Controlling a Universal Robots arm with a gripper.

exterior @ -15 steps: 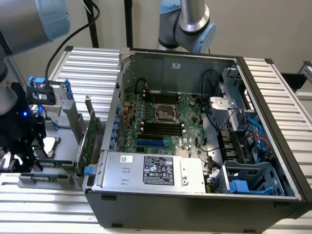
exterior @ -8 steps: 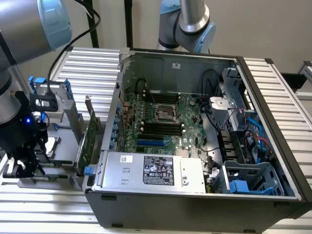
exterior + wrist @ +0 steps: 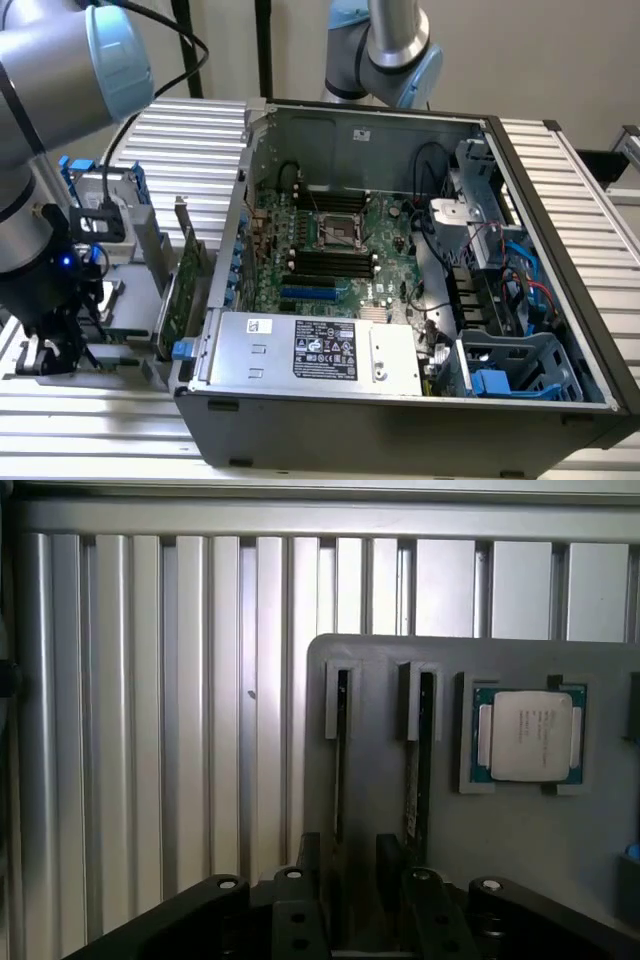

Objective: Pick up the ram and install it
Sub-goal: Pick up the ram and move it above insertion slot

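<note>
Two ram sticks stand on edge in slots of a grey holder (image 3: 480, 830): one stick (image 3: 340, 750) appears dark and thin, the other (image 3: 418, 760) shows a greenish edge. My gripper (image 3: 349, 865) is open just above the holder, its two dark fingers (image 3: 310, 855) standing either side of the first stick's line without touching it. In the exterior view the gripper (image 3: 50, 350) hangs low over the holder at the exterior view's left, beside the open computer case (image 3: 400, 420). The motherboard's black memory slots (image 3: 330, 262) lie inside the case.
A square silver processor (image 3: 528, 735) sits in a pocket of the holder beside the sticks. A large green expansion card (image 3: 185, 290) stands upright between the holder and the case. A second robot arm (image 3: 395, 50) stands behind the case. Ribbed aluminium table (image 3: 150, 730) surrounds the holder.
</note>
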